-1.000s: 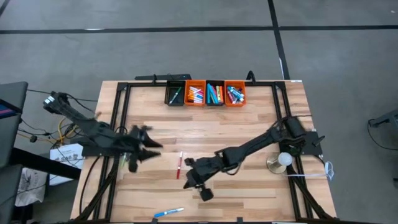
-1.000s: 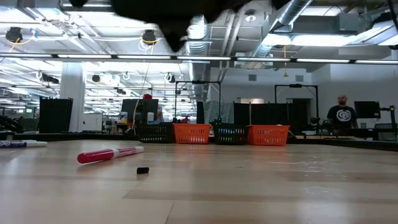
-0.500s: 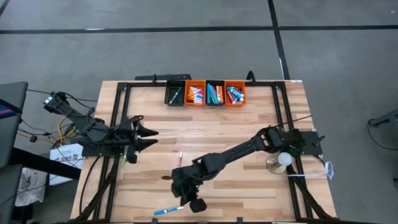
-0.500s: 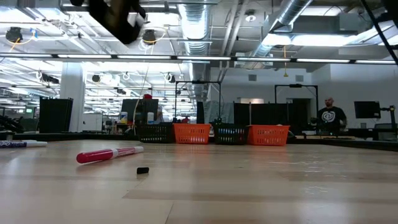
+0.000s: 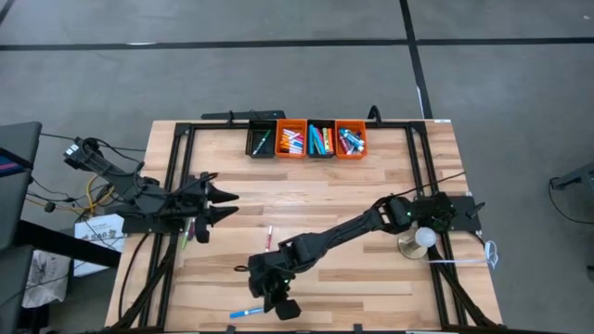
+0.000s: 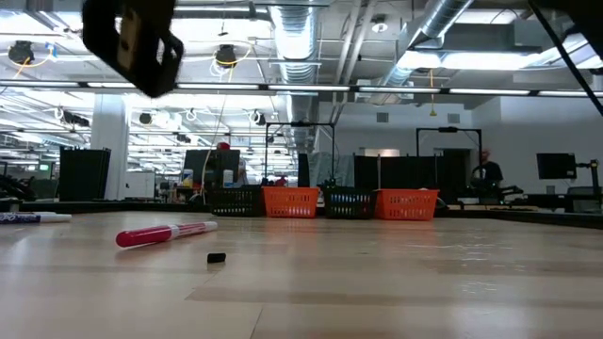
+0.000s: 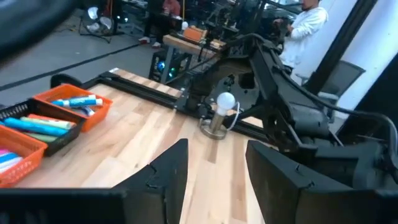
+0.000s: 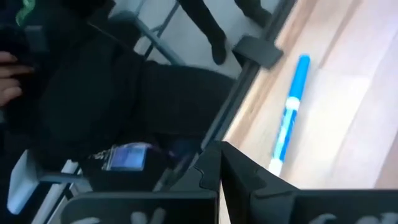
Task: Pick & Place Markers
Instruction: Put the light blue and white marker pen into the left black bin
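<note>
We judge the blue marker (image 5: 251,314) light, stiff and slick, best pinched mid-barrel; it lies just beside the right gripper (image 5: 276,301), whose fingers are pressed together; the left gripper (image 5: 225,206), spread and empty, waits well apart from it; bare wooden table (image 5: 371,186), open workshop beyond.

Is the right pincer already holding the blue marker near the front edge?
No. In the right wrist view the blue marker lies free on the wood, ahead of the shut right pincer.
</note>
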`<state>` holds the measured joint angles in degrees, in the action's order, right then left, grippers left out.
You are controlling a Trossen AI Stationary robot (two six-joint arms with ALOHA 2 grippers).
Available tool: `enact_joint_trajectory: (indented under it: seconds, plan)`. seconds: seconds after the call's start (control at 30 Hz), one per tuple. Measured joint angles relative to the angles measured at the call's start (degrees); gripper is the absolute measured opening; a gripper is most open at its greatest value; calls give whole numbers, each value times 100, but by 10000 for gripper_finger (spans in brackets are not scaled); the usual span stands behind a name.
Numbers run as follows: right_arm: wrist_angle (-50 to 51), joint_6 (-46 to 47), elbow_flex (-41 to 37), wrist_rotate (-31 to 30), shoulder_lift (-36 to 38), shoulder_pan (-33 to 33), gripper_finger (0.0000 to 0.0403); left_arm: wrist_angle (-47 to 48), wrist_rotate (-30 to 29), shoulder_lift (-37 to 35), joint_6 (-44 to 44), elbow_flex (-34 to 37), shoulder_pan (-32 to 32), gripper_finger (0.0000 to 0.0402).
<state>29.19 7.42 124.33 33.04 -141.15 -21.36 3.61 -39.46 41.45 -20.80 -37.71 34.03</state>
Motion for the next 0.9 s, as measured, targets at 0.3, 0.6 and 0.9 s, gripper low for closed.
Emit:
enact_joint_trajectory:
  seconds: [0.3,0.6,0.9]
  plan:
    - [-275,-145,6,-448,-135,-216,0,7,1,138,-100,0,-1,158]
    - [-888,162,-11,-603,-607,-252,0,-19,-212,379,-107,0,-11,158]
    - [-957,165,-8,-789,-644,-161,0,-14,-210,483,-90,0,-11,158]
